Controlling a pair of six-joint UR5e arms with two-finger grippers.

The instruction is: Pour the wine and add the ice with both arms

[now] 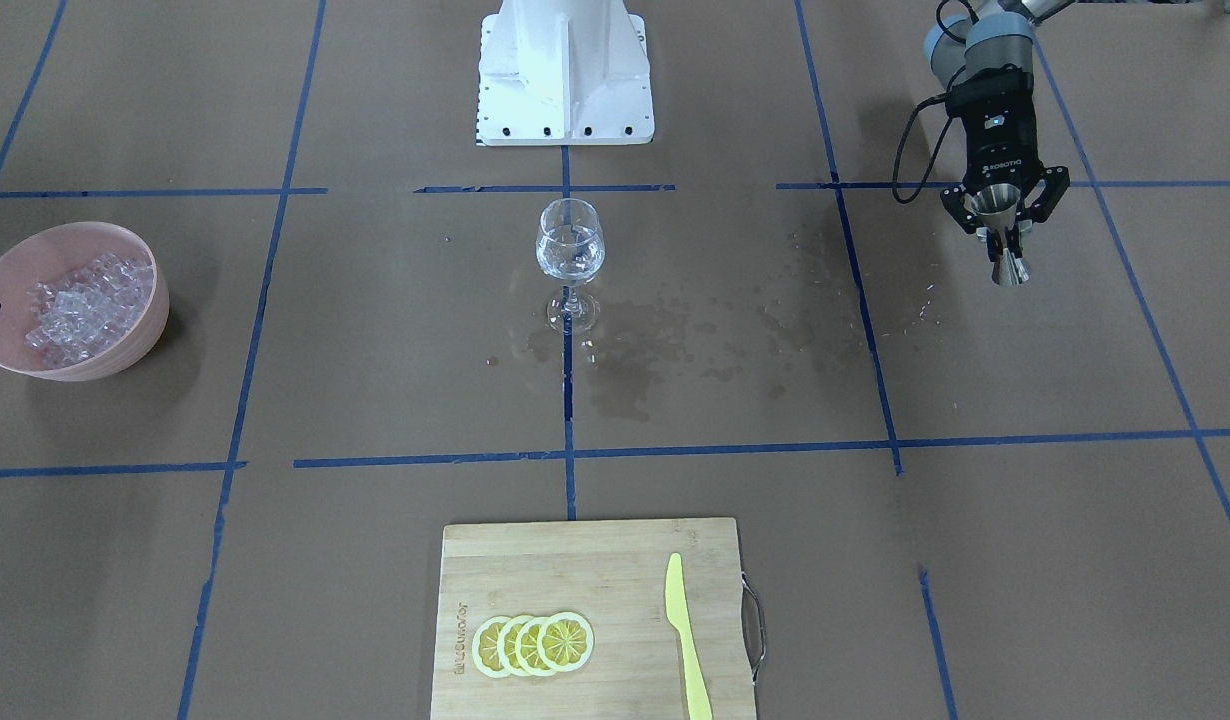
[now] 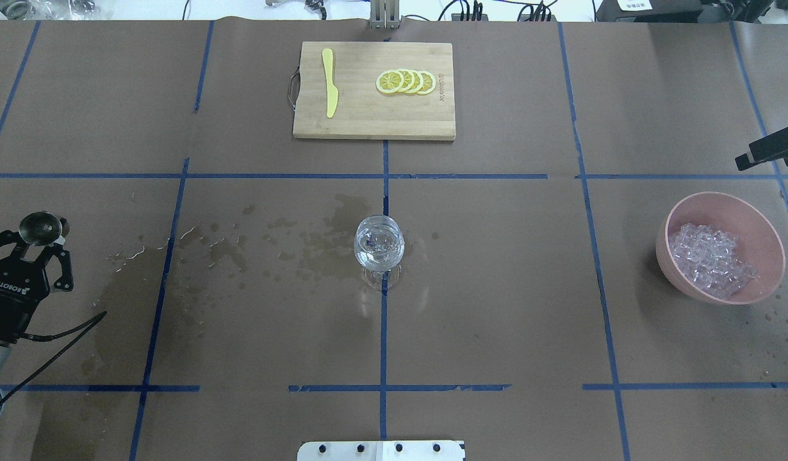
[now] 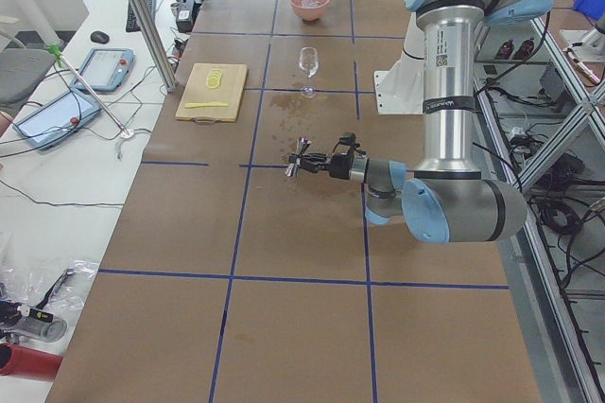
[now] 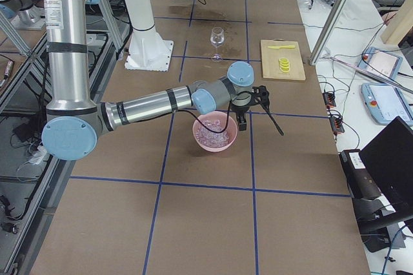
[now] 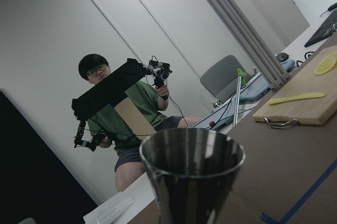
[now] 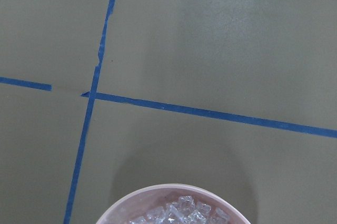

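Observation:
My left gripper (image 1: 1007, 232) is shut on a steel jigger (image 1: 1010, 268) and holds it upright above the table at the robot's far left; it also shows in the overhead view (image 2: 43, 242). The jigger's rim shows in the lower middle of the left wrist view (image 5: 192, 155). A stemmed wine glass (image 2: 379, 246) stands at the table's centre with a little clear wine in it. A pink bowl (image 2: 669, 224) of ice (image 2: 711, 259) sits at the far right. My right gripper (image 4: 248, 102) hovers beside the bowl's far side, with its own black cable sticking out beside it. I cannot tell how its jaws stand.
Dark wet stains (image 2: 291, 243) spread over the brown paper between the glass and the left arm. A wooden cutting board (image 2: 375, 121) with lemon slices (image 2: 407, 81) and a yellow knife (image 2: 330, 89) lies at the far edge. The white pedestal (image 1: 565, 80) stands at the near edge.

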